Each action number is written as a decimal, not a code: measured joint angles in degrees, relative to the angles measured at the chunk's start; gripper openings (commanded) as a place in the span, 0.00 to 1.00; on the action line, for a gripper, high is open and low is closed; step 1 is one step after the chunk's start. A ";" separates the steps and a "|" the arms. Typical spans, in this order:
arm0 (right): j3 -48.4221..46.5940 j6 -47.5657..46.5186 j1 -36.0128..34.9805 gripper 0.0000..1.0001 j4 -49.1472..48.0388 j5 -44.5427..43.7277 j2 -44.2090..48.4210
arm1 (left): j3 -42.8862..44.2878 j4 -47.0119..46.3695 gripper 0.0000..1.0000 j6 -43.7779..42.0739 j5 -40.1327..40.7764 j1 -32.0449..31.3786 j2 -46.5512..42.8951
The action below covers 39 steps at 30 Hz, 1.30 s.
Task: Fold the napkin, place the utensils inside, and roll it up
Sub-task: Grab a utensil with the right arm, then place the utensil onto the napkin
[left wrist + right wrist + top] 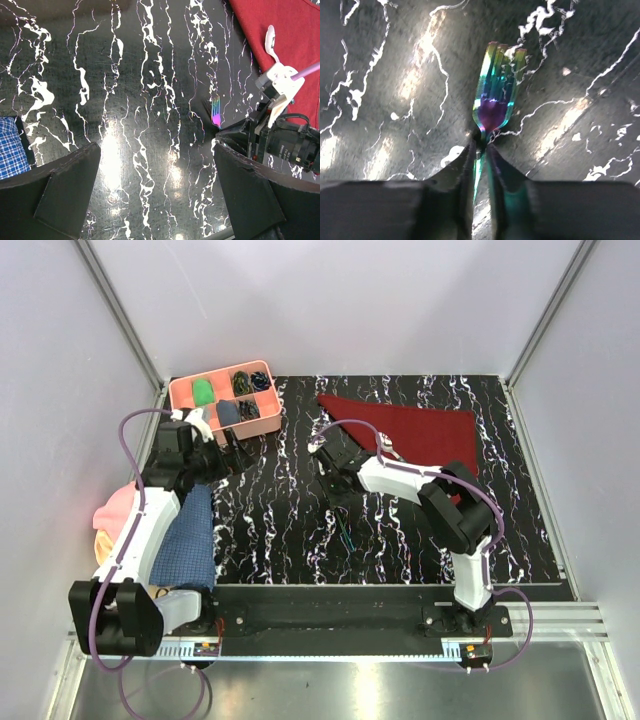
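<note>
The dark red napkin (410, 430) lies folded into a triangle at the back right of the black marbled table (270, 530); its edge also shows in the left wrist view (285, 40). My right gripper (332, 498) is low over the table left of the napkin. In the right wrist view its fingertips (481, 145) pinch the neck of an iridescent teal and purple fork (495, 95), whose tines point away from the gripper. The fork's tines (216, 112) show beside that gripper. Another thin utensil (345, 532) lies on the napkin. My left gripper (157, 190) hangs wide open over bare table, holding nothing.
A pink compartment tray (262, 370) with small items stands at the back left. A blue checked cloth (190, 535) and a pink cloth (115, 510) lie at the left edge under the left arm. White walls enclose the table.
</note>
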State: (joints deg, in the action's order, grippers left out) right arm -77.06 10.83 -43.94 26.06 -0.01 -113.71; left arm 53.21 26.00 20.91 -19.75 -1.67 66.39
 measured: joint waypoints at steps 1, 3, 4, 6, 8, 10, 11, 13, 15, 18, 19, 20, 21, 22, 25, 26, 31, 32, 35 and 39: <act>-0.55 -0.15 0.00 0.11 0.35 -0.31 -0.39 | -0.02 -0.04 0.99 0.00 -0.07 0.09 0.00; -1.14 -0.39 0.00 0.01 0.81 -0.92 -0.76 | -0.02 -0.09 0.99 0.00 -0.28 0.26 0.00; -1.18 -0.52 0.00 0.00 0.92 -1.01 -0.83 | -0.02 -0.17 0.99 0.02 -0.44 0.39 0.00; -1.36 -0.68 0.00 0.00 1.25 -1.03 -0.94 | -0.11 -0.39 0.99 0.02 -0.63 0.52 -0.02; -1.57 -0.83 0.00 0.00 1.49 -1.03 -1.03 | -0.15 -0.42 0.99 0.02 -0.70 0.61 -0.02; -1.73 -1.22 0.00 0.00 1.86 -0.96 -1.07 | -0.24 -0.50 0.99 0.04 -0.85 0.68 -0.02; -1.79 -1.53 0.00 0.00 2.12 -0.98 -1.07 | -0.28 -0.52 0.99 0.04 -0.87 0.68 -0.02; -1.79 -2.34 0.00 0.00 2.67 -1.25 -0.76 | -0.37 -0.61 0.99 0.04 -0.96 0.68 -0.02; -1.79 -4.07 0.02 0.00 4.07 -2.47 -0.02 | -0.37 -0.66 0.99 0.02 -1.05 0.72 -0.02; -1.97 -6.91 0.31 0.00 5.53 -3.82 1.95 | -0.37 -0.79 0.99 0.04 -1.07 0.87 -0.02; -2.14 -8.00 0.61 0.00 5.88 -3.91 2.82 | -0.37 -0.83 0.99 0.04 -1.09 0.94 -0.02; -2.34 -9.16 1.18 0.00 6.05 -3.87 3.78 | -0.37 -0.85 0.99 0.04 -1.09 1.01 -0.04; -2.47 -10.29 2.12 0.00 6.16 -3.82 4.70 | -0.37 -0.85 0.99 0.04 -1.11 1.05 -0.04; -2.51 -11.41 3.34 0.00 6.16 -3.65 5.64 | -0.37 -0.83 0.99 0.02 -1.11 1.05 -0.04; -2.54 -15.91 8.85 0.00 6.14 -3.04 7.72 | -0.42 -0.85 0.99 0.04 -1.14 1.05 -0.15; -2.54 -18.08 11.10 0.00 6.12 -2.91 8.13 | -0.48 -0.87 0.99 0.04 -1.22 1.05 -0.24; -2.54 -28.11 21.27 0.00 4.42 -1.66 8.46 | -0.85 -1.29 0.99 0.09 -1.97 1.20 -0.39; -2.54 -29.90 23.08 0.00 3.76 -0.63 8.46 | -0.92 -1.29 0.99 0.09 -2.14 1.25 -0.39; -2.73 -34.60 27.71 0.00 2.10 1.68 8.41 | -1.11 -1.53 0.99 0.09 -2.38 1.27 -0.50; -5.22 -39.82 31.58 0.00 1.40 4.39 7.06 | -1.25 -1.68 0.99 0.11 -2.58 1.29 -0.79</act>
State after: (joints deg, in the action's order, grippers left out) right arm -82.28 -28.99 -12.36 27.46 4.38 -106.65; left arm 51.96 24.32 21.02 -22.33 -0.38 65.60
